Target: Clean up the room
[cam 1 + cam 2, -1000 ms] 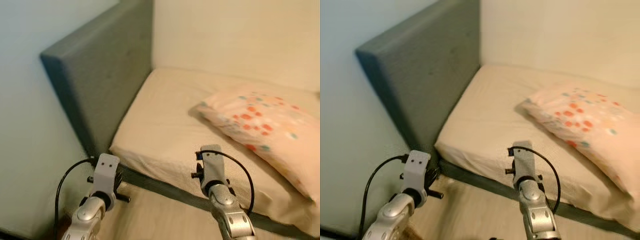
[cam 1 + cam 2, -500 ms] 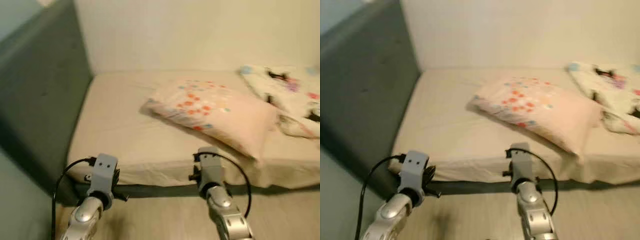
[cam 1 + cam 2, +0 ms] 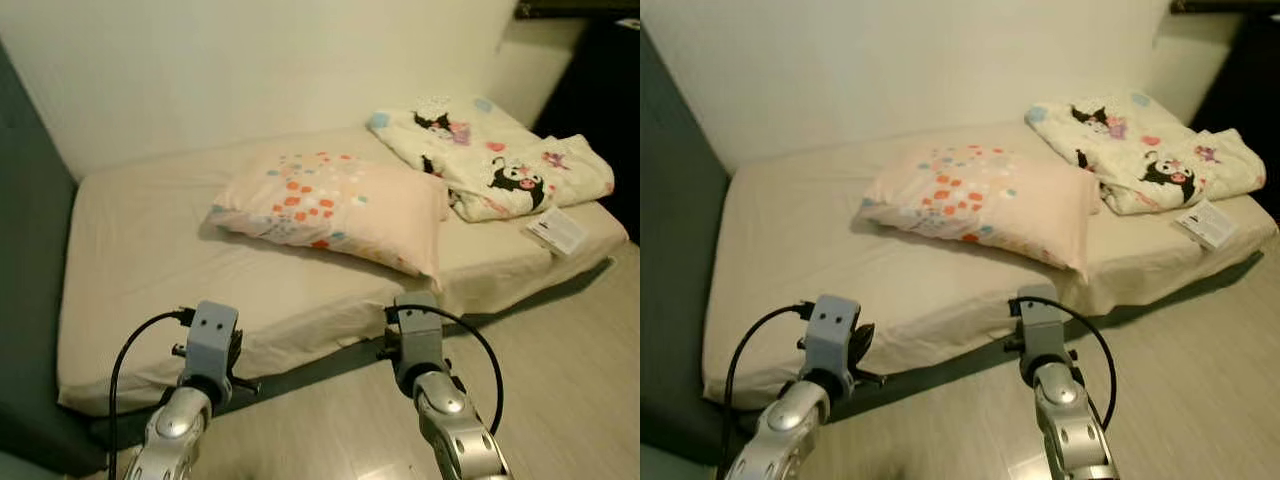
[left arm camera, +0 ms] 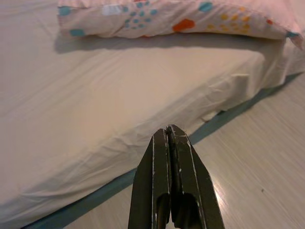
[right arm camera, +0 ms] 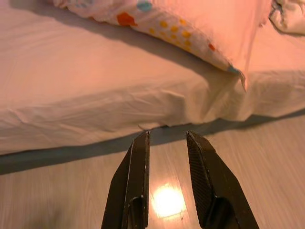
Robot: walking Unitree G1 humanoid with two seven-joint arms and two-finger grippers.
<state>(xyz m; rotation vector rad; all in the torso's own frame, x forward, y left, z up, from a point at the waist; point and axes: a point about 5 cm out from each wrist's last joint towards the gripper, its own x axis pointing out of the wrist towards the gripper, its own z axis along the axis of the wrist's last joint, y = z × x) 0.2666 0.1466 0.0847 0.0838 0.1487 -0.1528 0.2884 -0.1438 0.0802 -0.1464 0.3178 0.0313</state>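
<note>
head views: low bed ahead, spotted pillow mid-mattress, crumpled cartoon blanket at far end, paper tag beside it. left wrist: left gripper closed, empty. right wrist: right gripper slightly parted, empty. step: approaching; next, likely reach blanket.

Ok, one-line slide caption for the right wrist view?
Open right gripper above the floor, facing the mattress edge and pillow.

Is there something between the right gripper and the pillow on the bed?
Nothing visible. The right gripper is open, above the floor before the mattress edge; the pillow lies further in, with only bare sheet between.
</note>
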